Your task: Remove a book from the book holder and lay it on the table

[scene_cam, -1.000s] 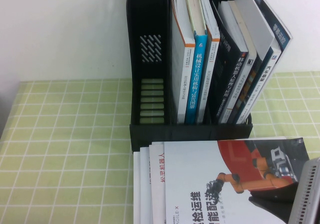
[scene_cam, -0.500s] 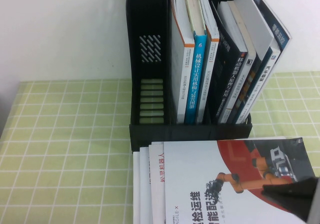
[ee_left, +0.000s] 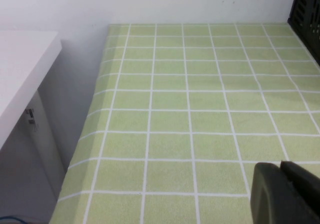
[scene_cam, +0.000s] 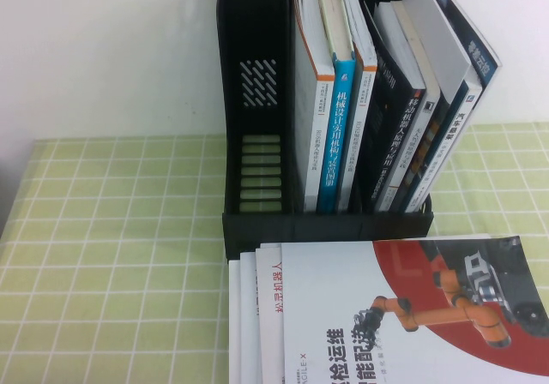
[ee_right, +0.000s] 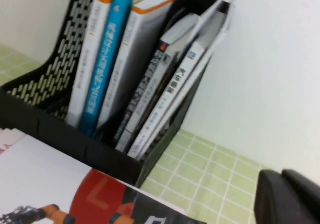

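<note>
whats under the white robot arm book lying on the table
The book tops a fanned stack: edges of about three more books show at its left, on the table. Their covers are hidden. Left gripper and right gripper are away from it.

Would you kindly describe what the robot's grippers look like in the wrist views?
Only a corner of each shows. The left gripper is a matte black, rounded block with a seam down it. The right gripper looks alike: dark, smooth, rounded. No cables or markings are visible.
</note>
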{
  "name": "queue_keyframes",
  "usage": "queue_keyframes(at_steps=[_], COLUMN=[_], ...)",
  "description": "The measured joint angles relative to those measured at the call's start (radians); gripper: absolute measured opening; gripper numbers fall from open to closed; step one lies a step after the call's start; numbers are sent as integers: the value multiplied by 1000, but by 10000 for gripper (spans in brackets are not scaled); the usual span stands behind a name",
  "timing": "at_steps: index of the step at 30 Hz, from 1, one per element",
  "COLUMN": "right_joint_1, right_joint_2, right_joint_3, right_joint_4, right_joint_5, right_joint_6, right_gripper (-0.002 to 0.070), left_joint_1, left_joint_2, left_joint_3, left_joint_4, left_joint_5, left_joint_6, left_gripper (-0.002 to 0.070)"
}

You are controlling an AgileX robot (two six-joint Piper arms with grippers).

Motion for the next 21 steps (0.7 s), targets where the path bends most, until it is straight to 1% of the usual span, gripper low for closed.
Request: queue_keyframes(at_steps=[3, 10, 13, 17, 21], right_joint_1=[-46, -72, -112, -171, -185], right_joint_2=[-91, -264, -314, -319, -319], right_joint_3=[84, 295, 398, 425, 425], right_joint_4=[2, 4, 8, -3, -67], right_joint_5=[0, -7, -34, 19, 49], right_joint_6=[61, 190, 250, 309, 351], right_gripper=[-2, -2, -2, -2, -2], left_joint_1=[0, 0, 0, 0, 0], left_joint_2=[0, 0, 0, 0, -2], left_joint_3=[0, 0, 0, 0, 0], left_joint_4=[0, 0, 0, 0, 0], left_joint_5=[0, 0, 0, 0, 0], left_joint_6=[0, 0, 0, 0, 2], left_gripper=[-3, -3, -3, -3, -3])
